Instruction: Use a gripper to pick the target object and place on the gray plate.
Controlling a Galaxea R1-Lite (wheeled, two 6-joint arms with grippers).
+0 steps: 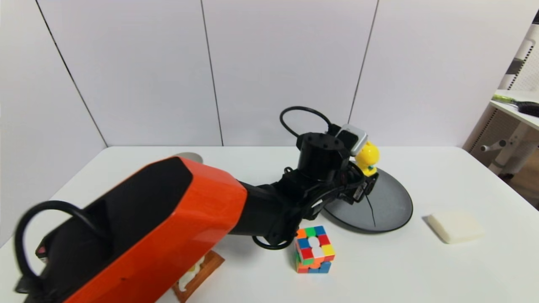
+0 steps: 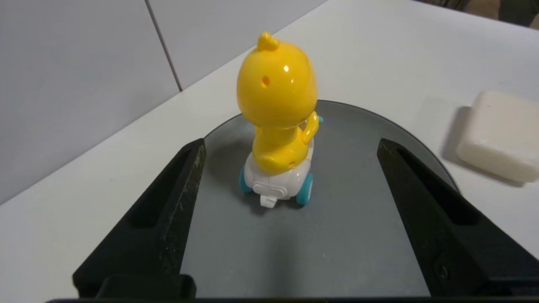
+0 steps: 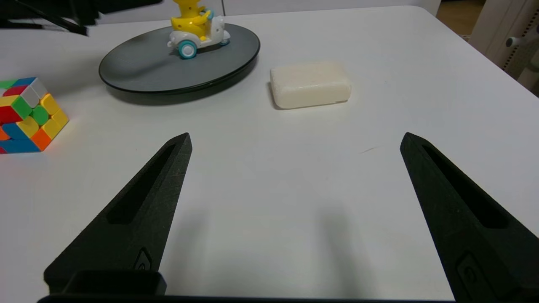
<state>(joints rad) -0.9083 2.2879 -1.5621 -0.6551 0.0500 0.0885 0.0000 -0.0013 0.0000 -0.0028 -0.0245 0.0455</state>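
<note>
The yellow duck toy with a white base and blue wheels stands upright on the gray plate. My left gripper reaches over the plate's near side on its orange-and-black arm. In the left wrist view it is open wide, with the duck free on the plate between the spread fingers, touching neither. My right gripper is open and empty, low over bare table, and its view shows the duck on the plate farther off.
A multicoloured puzzle cube sits in front of the plate. A white soap-like block lies to the plate's right. A brown-edged item with white and yellow on it and a beige bowl are partly hidden by the left arm.
</note>
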